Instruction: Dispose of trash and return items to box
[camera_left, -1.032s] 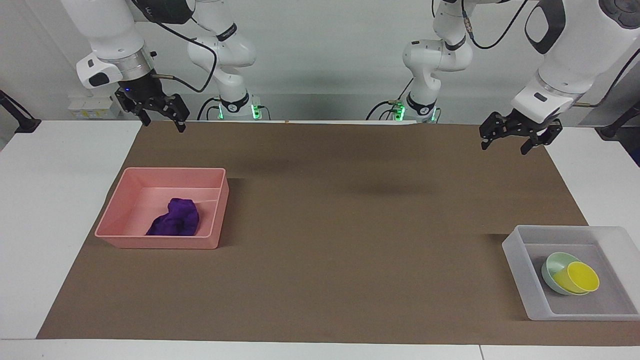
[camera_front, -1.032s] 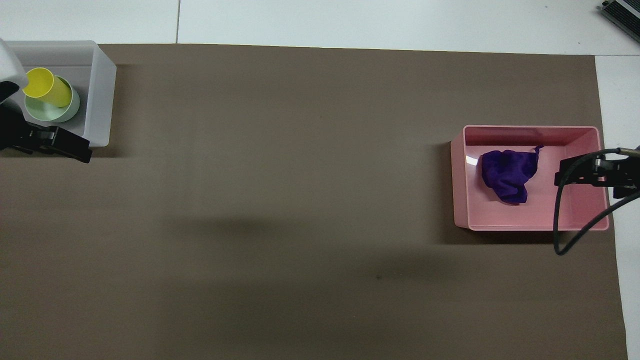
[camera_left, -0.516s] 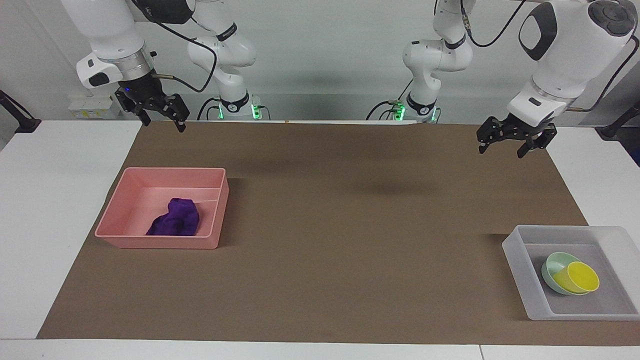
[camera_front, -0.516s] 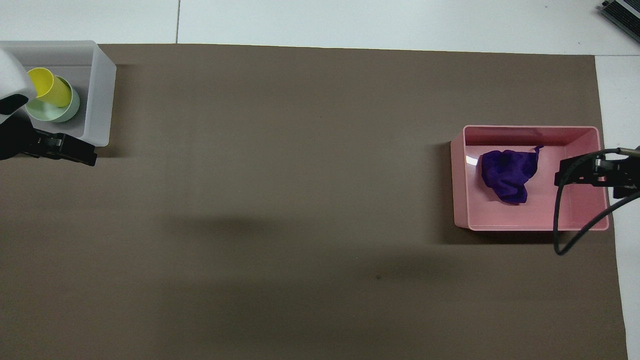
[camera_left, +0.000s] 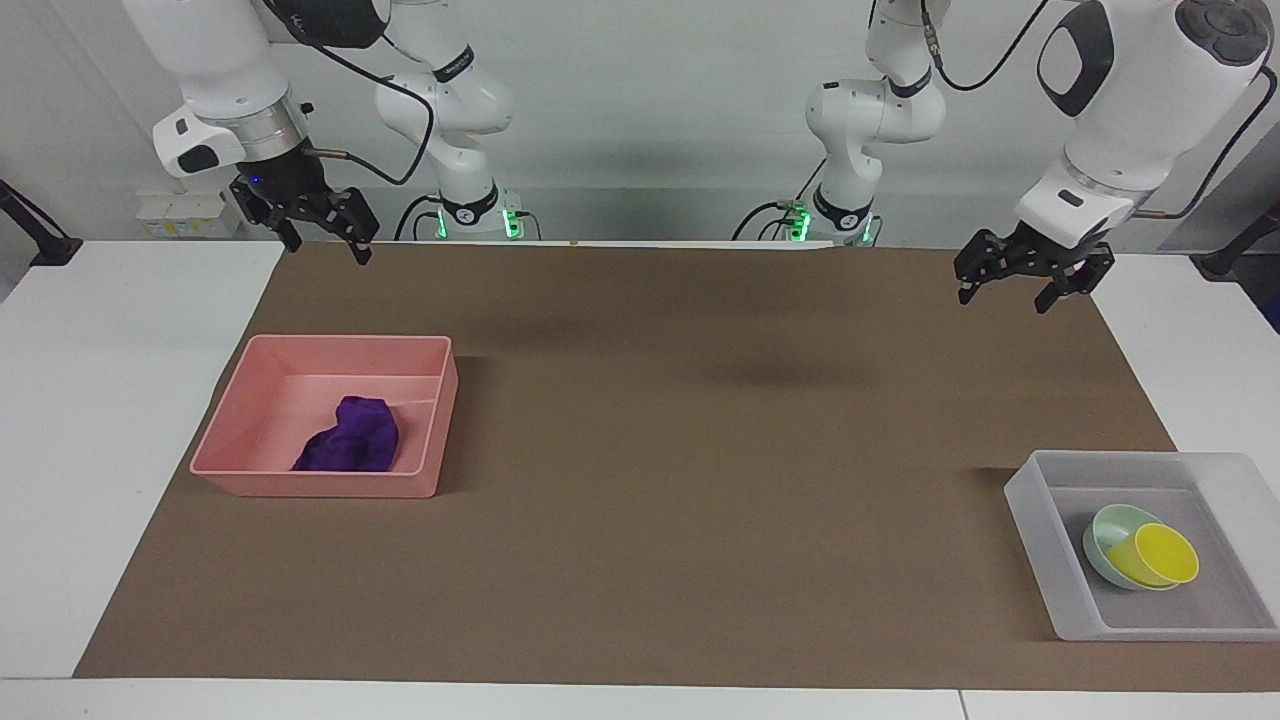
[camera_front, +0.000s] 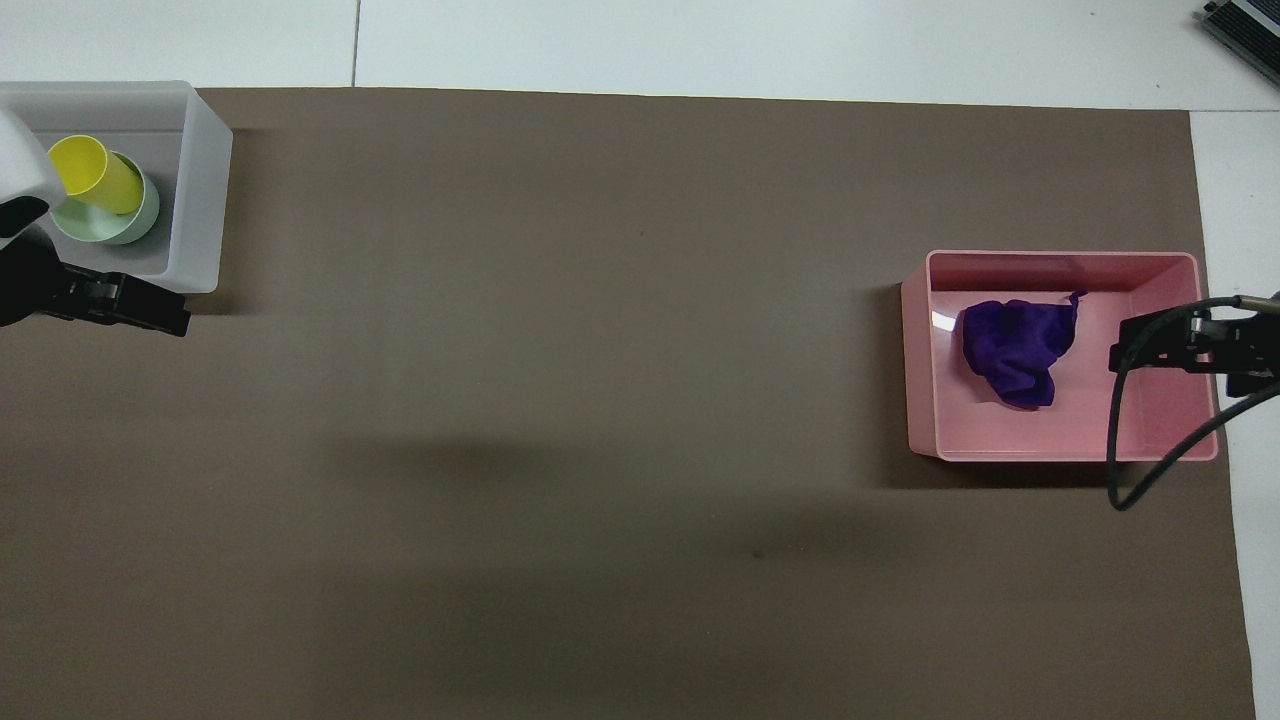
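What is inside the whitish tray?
In the tray a green bowl sits with a yellow cup lying tilted in it. The cup hides part of the bowl's inside, so whatever may lie under it cannot be seen.

Box (camera_left: 1040, 560) corner cut off at facing view's edge; mint bowl (camera_left: 1105, 540) partly hidden under yellow cup (camera_left: 1160, 557).
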